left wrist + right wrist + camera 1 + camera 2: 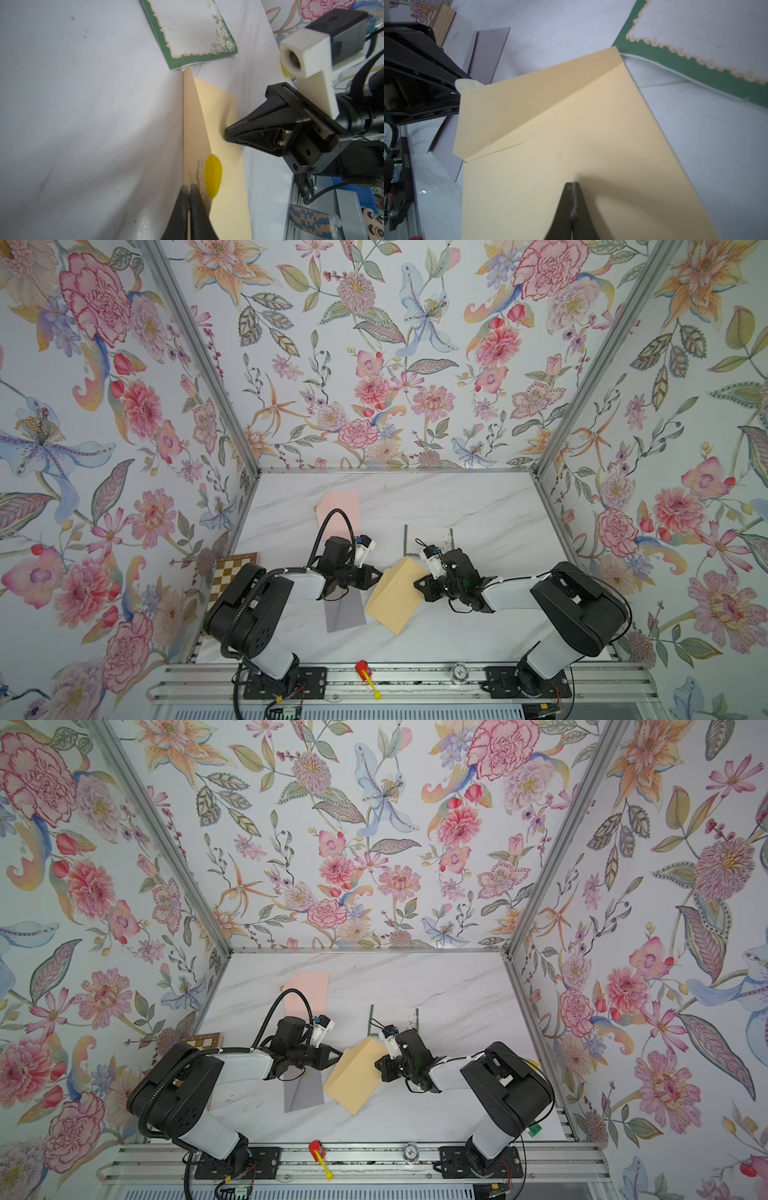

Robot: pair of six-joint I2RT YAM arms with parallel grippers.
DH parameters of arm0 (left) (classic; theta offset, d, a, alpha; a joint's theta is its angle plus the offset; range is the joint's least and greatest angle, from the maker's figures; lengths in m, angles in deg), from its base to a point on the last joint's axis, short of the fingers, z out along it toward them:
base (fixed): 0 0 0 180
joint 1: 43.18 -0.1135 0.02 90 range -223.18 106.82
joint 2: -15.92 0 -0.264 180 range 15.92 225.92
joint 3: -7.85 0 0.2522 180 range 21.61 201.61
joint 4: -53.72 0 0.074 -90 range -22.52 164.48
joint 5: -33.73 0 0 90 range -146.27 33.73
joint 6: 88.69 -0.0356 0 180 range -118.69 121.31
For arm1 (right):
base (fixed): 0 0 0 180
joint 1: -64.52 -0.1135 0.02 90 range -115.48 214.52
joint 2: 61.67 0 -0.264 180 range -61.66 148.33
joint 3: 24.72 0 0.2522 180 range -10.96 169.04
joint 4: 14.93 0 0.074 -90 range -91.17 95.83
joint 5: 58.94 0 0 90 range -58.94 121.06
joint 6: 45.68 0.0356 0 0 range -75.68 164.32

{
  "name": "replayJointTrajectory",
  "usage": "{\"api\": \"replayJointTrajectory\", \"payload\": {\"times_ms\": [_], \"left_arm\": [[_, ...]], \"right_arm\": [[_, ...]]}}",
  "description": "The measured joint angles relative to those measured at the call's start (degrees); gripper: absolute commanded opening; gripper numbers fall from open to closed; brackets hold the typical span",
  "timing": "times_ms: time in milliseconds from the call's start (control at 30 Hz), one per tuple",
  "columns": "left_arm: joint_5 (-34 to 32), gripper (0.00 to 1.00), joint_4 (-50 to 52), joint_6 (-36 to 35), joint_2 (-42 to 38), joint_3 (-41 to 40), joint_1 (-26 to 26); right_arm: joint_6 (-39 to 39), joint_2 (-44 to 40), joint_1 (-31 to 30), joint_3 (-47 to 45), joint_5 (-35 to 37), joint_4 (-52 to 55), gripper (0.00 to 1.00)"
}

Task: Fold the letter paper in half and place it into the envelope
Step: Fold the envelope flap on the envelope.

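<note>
A tan envelope [395,597] [353,1077] lies at an angle in the middle of the marble table, its flap [519,108] lifted. My left gripper [380,573] [189,186] is shut on the flap's edge, beside a round yellow sticker [213,175]. My right gripper [415,584] [572,183] is shut, its tips pressed down on the envelope's body [591,155] with nothing between them. The letter paper [432,536] [187,31], white with a green floral border, lies flat just behind the envelope, partly hidden by the right wrist in both top views.
A grey envelope [345,612] lies under the left wrist and a pink one [338,510] at the back left. A checkered board [232,572] sits at the left wall. A red and yellow tool [365,674] and a round disc [458,672] rest on the front rail.
</note>
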Motion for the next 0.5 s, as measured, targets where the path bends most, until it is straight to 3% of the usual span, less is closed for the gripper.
{"api": "replayJointTrajectory", "payload": {"times_ms": [267,500], "left_arm": [[1.09,0.09,-2.99,2.25,0.31,-0.22,3.15],[1.49,0.08,-10.71,6.64,5.09,-2.69,5.35]], "right_arm": [[1.38,1.11,0.07,-0.26,-0.28,-2.60,0.06],[2.23,1.46,0.11,-0.52,-0.44,-3.74,0.06]]}}
